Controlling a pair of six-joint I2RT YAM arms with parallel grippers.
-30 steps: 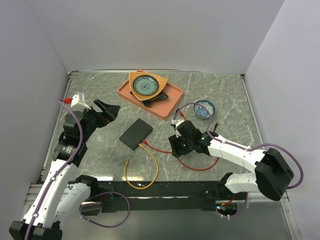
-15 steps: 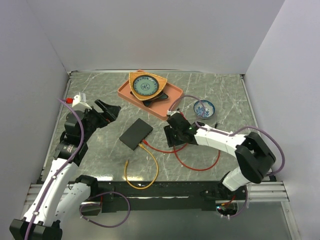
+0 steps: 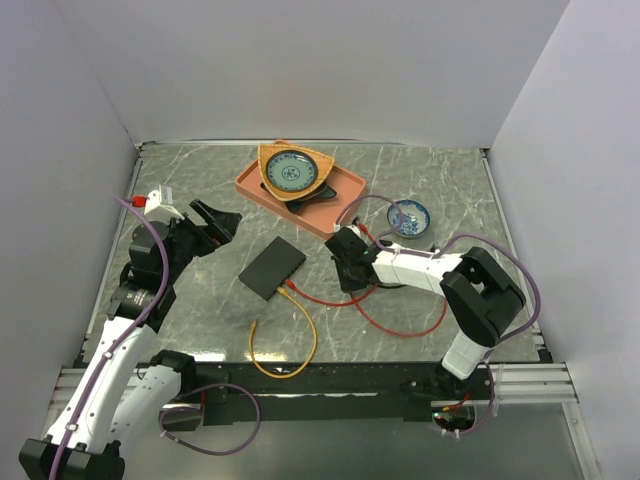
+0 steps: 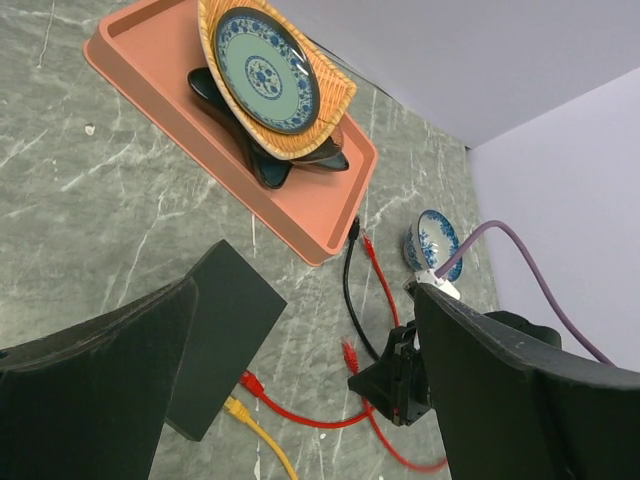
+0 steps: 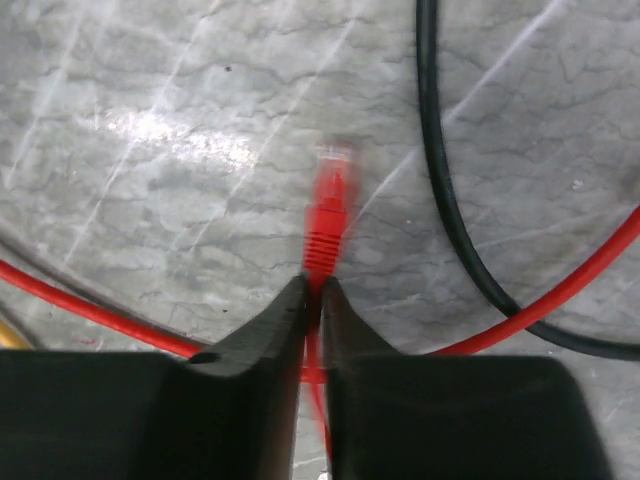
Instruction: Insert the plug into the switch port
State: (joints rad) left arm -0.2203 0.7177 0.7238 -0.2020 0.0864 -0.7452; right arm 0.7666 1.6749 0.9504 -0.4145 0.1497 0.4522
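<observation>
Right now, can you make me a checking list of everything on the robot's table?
Surface: grey marbled tabletop, flat, shiny in spots.
Job's things: flat matte-black rectangular box lying mid-table; red plug pinched at its cable end, not yet at the box.
Clutter: salmon-orange plastic tray holding a woven dish with a blue patterned plate; small blue-and-white bowl beside it.
Hands: left hand open, empty; right hand shut on the red plug.
Cables: red cables and a yellow cable, one of each ending at the box's near edge; black cable beside the plug.
Surroundings: plain pale walls on three sides.
</observation>
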